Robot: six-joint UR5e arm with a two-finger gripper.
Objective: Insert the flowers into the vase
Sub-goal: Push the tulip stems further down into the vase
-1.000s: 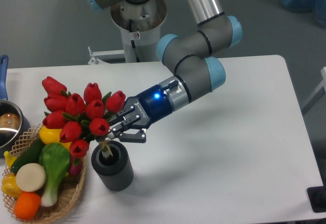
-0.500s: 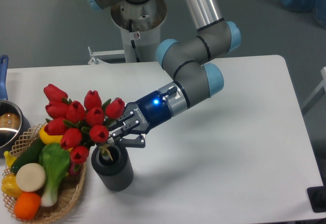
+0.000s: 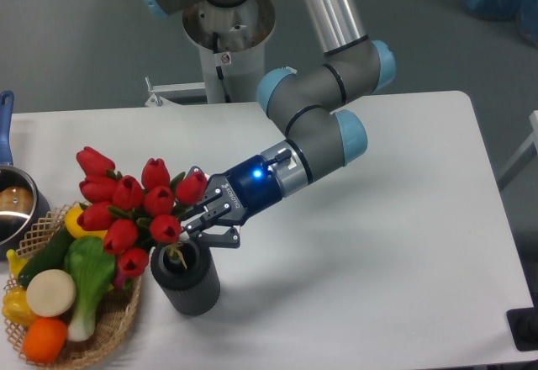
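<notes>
Looking near first, we saw the vase (image 3: 186, 282) at about seven o'clock on the table (image 3: 378, 244), the flowers (image 3: 130, 206) leaning from its hole toward ten o'clock. Behind, the gripper (image 3: 192, 225) clasped their stems just above the rim.

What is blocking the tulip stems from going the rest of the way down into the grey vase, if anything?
Nothing visible. The gripper holds the flowers by their stems right over the vase, and the stem ends already sit in its round opening. The basket of toy vegetables is to the left, outside that path.
</notes>
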